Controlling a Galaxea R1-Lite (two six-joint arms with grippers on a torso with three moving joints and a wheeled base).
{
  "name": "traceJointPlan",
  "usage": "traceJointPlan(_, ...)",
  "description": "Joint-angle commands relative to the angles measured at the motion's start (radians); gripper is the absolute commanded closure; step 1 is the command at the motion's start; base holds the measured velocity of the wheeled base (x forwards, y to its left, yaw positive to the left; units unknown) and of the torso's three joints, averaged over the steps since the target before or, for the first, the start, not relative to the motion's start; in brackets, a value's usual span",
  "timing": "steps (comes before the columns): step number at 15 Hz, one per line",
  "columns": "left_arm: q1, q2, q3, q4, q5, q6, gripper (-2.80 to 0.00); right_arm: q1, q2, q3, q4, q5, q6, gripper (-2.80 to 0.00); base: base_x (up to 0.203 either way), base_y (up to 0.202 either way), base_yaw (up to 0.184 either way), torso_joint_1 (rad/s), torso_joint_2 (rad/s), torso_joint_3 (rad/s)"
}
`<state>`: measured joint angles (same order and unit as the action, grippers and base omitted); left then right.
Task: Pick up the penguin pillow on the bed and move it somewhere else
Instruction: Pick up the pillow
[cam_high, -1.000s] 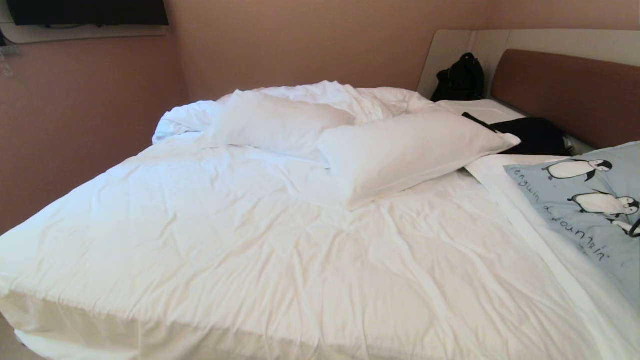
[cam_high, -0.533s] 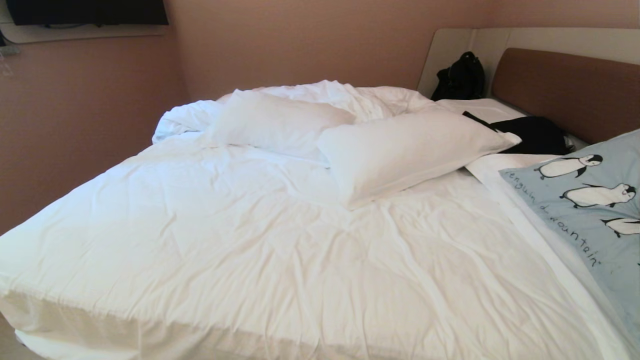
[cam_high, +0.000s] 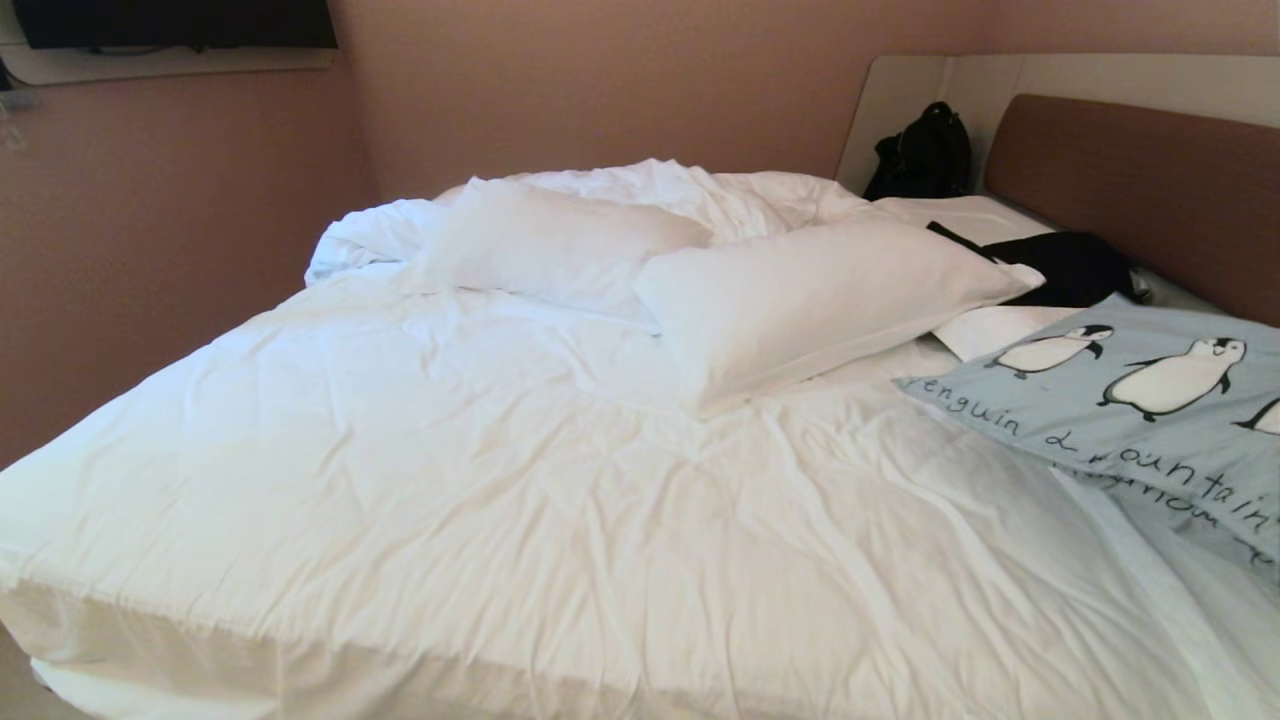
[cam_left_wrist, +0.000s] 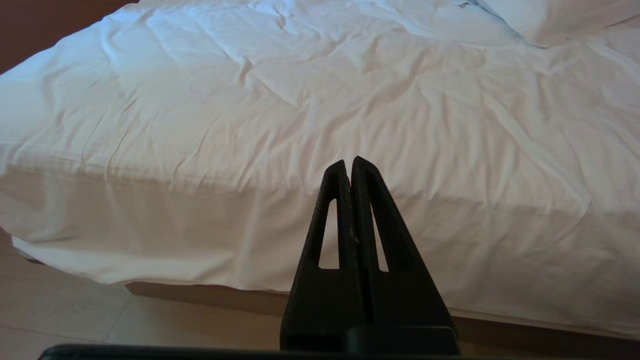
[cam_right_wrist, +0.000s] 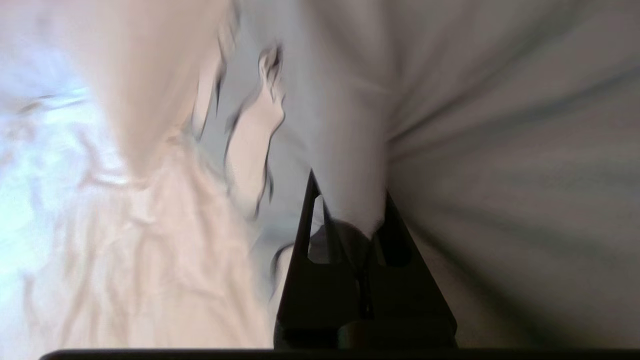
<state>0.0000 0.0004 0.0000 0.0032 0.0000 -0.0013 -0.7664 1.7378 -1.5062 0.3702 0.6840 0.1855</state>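
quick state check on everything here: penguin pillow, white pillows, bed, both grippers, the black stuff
penguin pillow: lifted at one end, fabric pinched
right gripper: shut on the penguin pillow
left gripper: shut, empty, by the bed's foot
bed: unmade, rumpled
white pillows: lying askew
black bag: propped in corner

The bed (cam_high: 500, 480) filled most of the head view, its headboard (cam_high: 1150, 190) at the right rear. Two pillows (cam_high: 800, 300) lay side by side across the middle, one behind and left of the other, with bunched duvet (cam_high: 680, 190) behind them. The penguin pillow (cam_high: 1130, 400) lay at the bed's right side, just right of the nearer pillow. Behind it a garment (cam_high: 1070, 268) lay before the headboard, and a bag (cam_high: 920, 155) stood in the corner behind. A screen (cam_high: 170, 22) hung on the wall at far left.
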Motion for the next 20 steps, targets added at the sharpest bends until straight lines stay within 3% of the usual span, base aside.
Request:
traceJointPlan(1, 0.000, 0.001, 0.000, 0.000, 0.000, 0.000, 0.00, 0.005, -0.122, -0.001, 0.004, 0.074, 0.037, 0.00, 0.000, 0.000, 0.000, 0.000, 0.00, 0.000)
traceJointPlan(6, 0.000, 0.000, 0.000, 0.000, 0.000, 0.000, 0.00, 0.040, -0.291, -0.005, 0.020, 0.143, 0.121, 0.00, 0.000, 0.000, 0.000, 0.000, 0.00, 0.000)
traceJointPlan(11, 0.000, 0.000, 0.000, 0.000, 0.000, 0.000, 0.00, 0.113, -0.377, -0.070, 0.021, 0.133, 0.281, 0.00, 0.000, 0.000, 0.000, 0.000, 0.00, 0.000)
traceJointPlan(15, 0.000, 0.000, 0.000, 0.000, 0.000, 0.001, 0.00, 0.149, -0.386, -0.054, 0.040, 0.080, 0.333, 0.00, 0.000, 0.000, 0.000, 0.000, 0.00, 0.000)
traceJointPlan(20, 0.000, 0.000, 0.000, 0.000, -0.002, 0.002, 0.00, 0.148, -0.371, 0.009, 0.032, 0.051, 0.336, 0.00, 0.000, 0.000, 0.000, 0.000, 0.00, 0.000)
